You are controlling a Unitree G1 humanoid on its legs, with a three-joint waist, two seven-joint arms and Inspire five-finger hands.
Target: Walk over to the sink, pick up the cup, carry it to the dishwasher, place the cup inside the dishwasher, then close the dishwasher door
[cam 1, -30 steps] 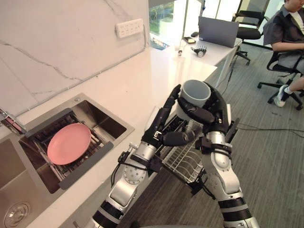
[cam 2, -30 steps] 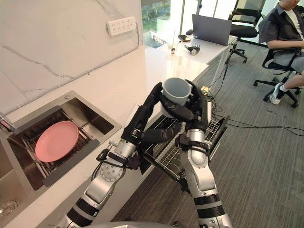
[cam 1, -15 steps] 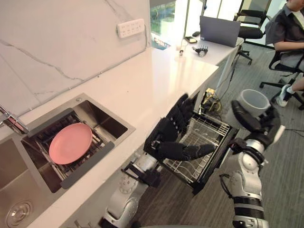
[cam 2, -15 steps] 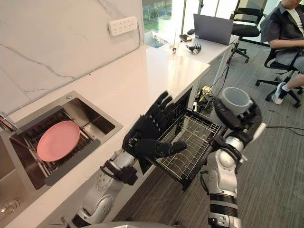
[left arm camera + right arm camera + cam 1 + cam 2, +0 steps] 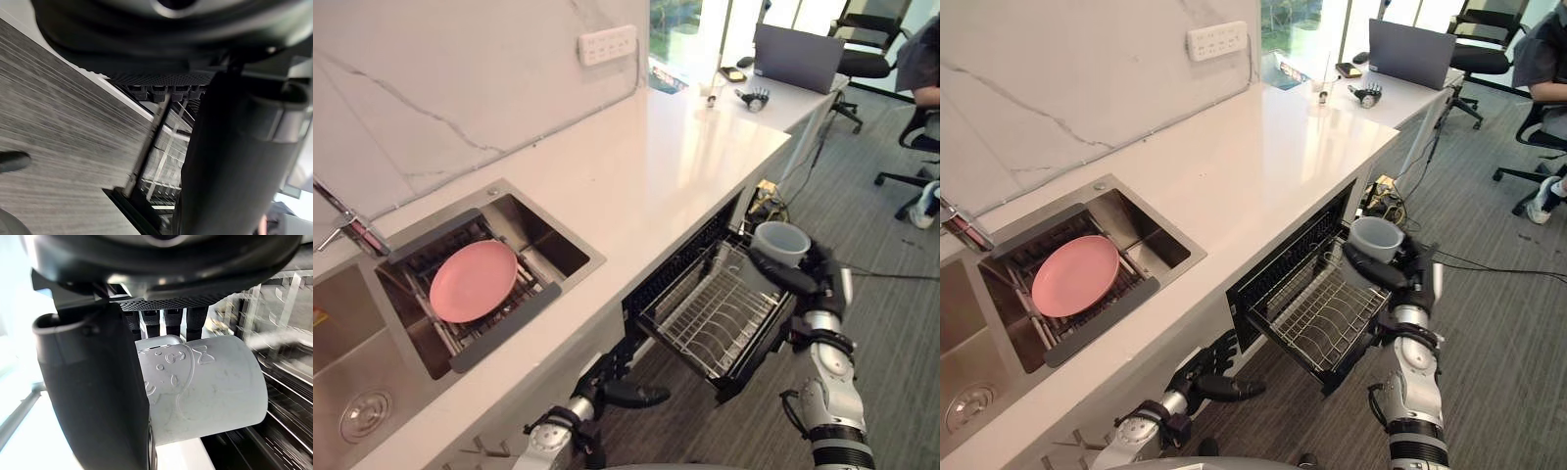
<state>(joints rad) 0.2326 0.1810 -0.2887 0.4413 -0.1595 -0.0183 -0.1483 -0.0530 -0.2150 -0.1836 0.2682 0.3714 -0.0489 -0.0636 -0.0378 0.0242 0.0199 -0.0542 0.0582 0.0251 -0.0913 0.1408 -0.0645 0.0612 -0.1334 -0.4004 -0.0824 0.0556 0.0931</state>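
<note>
The pale grey cup (image 5: 781, 242) stands upright in my right hand (image 5: 806, 284), whose thumb and fingers curl round its wall (image 5: 205, 387). It hangs just above the right outer corner of the pulled-out dishwasher rack (image 5: 715, 318), a wire basket on the lowered door under the counter. My left hand (image 5: 625, 392) is low, beside the cabinet front below the counter edge, with relaxed fingers holding nothing. In the left wrist view the rack (image 5: 161, 161) shows beyond the hand's thumb (image 5: 230, 161).
A pink plate (image 5: 473, 281) lies on a rack in the steel sink (image 5: 563, 255) at the left, beside a tap (image 5: 342, 225). The white counter (image 5: 666, 157) runs back to a desk with a laptop (image 5: 793, 59). A person sits on an office chair (image 5: 915, 132) at far right.
My right hand has lowered the cup to the rack's outer corner. My left hand has dropped from in front of the rack to low by the cabinet. The camera has shifted too.
</note>
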